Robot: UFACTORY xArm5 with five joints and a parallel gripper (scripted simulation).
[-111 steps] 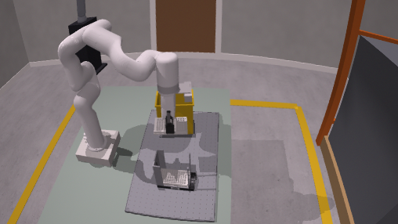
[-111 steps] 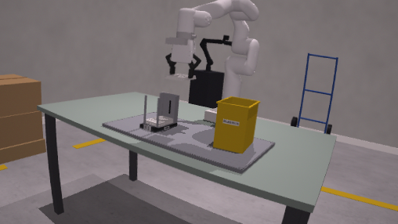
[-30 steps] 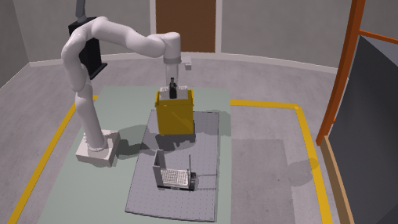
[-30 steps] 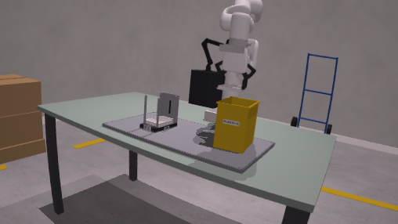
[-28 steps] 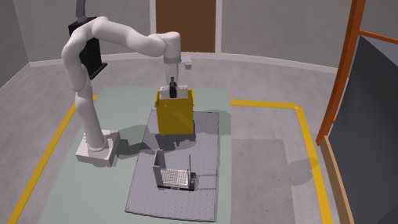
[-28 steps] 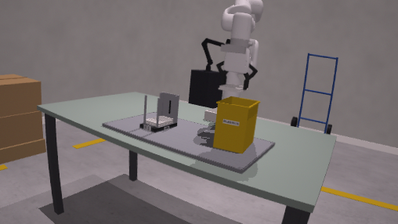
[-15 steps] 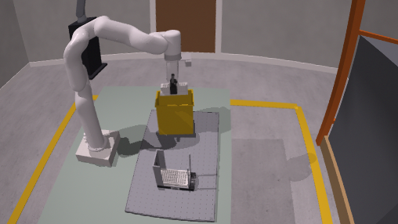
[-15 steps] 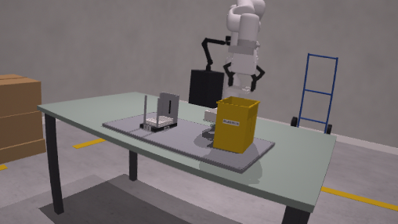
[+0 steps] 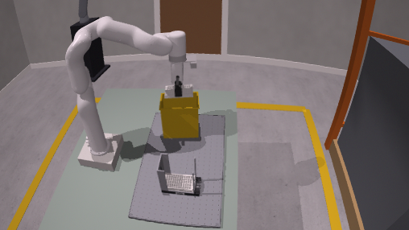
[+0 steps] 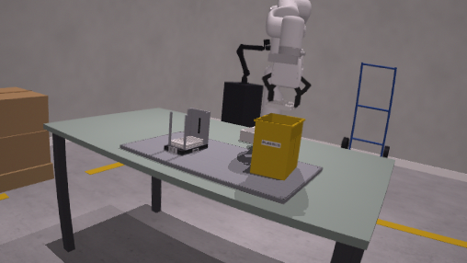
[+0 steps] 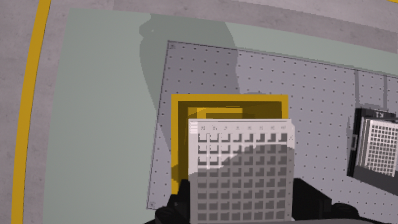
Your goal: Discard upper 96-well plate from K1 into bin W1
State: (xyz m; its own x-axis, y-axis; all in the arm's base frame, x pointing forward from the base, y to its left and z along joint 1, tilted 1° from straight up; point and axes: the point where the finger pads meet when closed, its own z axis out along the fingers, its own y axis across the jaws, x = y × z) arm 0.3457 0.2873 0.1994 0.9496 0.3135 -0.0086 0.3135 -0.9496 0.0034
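My gripper (image 9: 178, 89) is shut on a white 96-well plate (image 11: 241, 170) and holds it flat, just above the open top of the yellow plastics bin W1 (image 9: 179, 115). The wrist view shows the plate over the bin's opening (image 11: 227, 112), toward its right and near side. The bin stands upright on the grey perforated mat; the gripper (image 10: 286, 102) hangs above its far rim. The stack rack K1 (image 9: 178, 179) stands at the mat's near end with one white plate (image 9: 179, 182) lying in it. The rack also shows in the wrist view (image 11: 377, 145) and in the exterior view (image 10: 188, 136).
The arm's base (image 9: 100, 152) sits on the green table left of the mat. A black box (image 10: 241, 103) stands behind the table. A blue hand truck (image 10: 370, 110) and cardboard boxes (image 10: 20, 135) stand on the floor, away from the table.
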